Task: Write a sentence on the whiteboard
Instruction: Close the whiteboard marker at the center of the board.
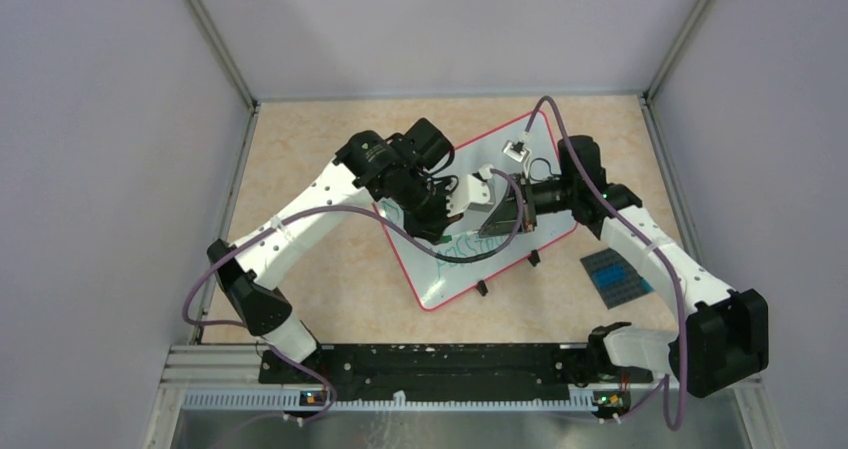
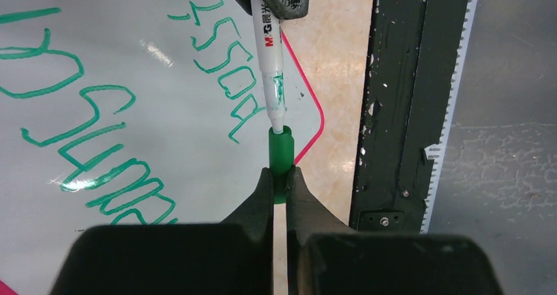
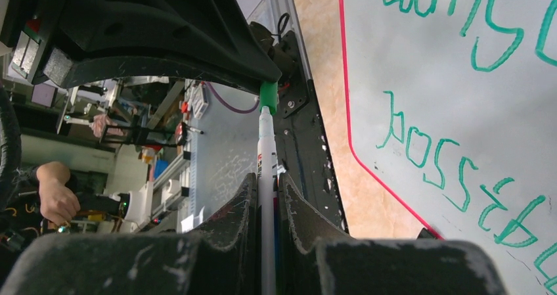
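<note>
Two grippers, both closed: the left gripper [image 2: 280,180] is clamped on a short green plastic cap [image 2: 282,152], the right gripper [image 3: 267,183] on a slim white marker barrel [image 3: 265,144]. Beneath both, the flat red-rimmed whiteboard [image 2: 171,131] is seen lettered in green. Barrel and cap are best kept coaxial and pressed straight.

The marker [image 3: 266,144] barrel is partly hidden within the right end effector [image 3: 266,183]; the green writing [image 1: 462,248] near it is too small to be read from above.
</note>
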`<control>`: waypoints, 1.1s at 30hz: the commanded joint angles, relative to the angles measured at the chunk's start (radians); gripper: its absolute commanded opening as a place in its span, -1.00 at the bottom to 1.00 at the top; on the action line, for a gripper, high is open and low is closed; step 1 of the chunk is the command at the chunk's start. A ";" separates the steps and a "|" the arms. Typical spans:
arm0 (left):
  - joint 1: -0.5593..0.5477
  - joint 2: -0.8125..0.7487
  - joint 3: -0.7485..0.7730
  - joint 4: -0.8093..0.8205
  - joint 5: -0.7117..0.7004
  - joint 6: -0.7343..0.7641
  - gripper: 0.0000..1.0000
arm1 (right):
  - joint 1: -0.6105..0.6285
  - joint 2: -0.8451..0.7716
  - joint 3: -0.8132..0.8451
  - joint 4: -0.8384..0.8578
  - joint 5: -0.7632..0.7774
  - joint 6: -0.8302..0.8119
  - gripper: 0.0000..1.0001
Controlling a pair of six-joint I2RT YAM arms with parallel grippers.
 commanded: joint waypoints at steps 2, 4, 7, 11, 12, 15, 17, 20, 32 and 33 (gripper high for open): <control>-0.014 0.010 0.054 0.038 0.004 -0.038 -1.00 | 0.021 0.002 0.033 0.004 0.021 -0.035 -1.00; -0.013 0.015 0.065 0.048 0.004 -0.052 -1.00 | 0.023 0.002 0.033 0.002 0.033 -0.041 -1.00; -0.013 0.022 0.080 0.062 0.025 -0.076 -1.00 | 0.024 0.006 0.030 0.013 0.052 -0.041 -1.00; -0.013 0.034 0.099 0.074 0.045 -0.086 -1.00 | 0.026 0.012 0.004 0.088 0.040 0.010 -1.00; -0.013 0.035 0.104 0.076 0.047 -0.089 -1.00 | 0.027 0.012 -0.001 0.101 0.034 0.017 -1.00; -0.013 0.038 0.113 0.080 0.050 -0.084 -1.00 | 0.030 0.014 -0.010 0.131 0.027 0.030 -1.00; -0.013 0.047 0.125 0.080 0.048 -0.081 -1.00 | 0.033 0.017 -0.013 0.144 0.017 0.031 -1.00; -0.013 0.061 0.150 0.083 0.051 -0.082 -1.00 | 0.042 0.020 -0.024 0.170 0.004 0.041 -1.00; -0.057 0.089 0.198 0.163 0.099 -0.098 -1.00 | 0.075 0.044 -0.026 0.200 0.013 0.066 -1.00; -0.059 0.090 0.202 0.180 0.103 -0.101 -1.00 | 0.078 0.044 -0.024 0.200 0.011 0.066 -1.00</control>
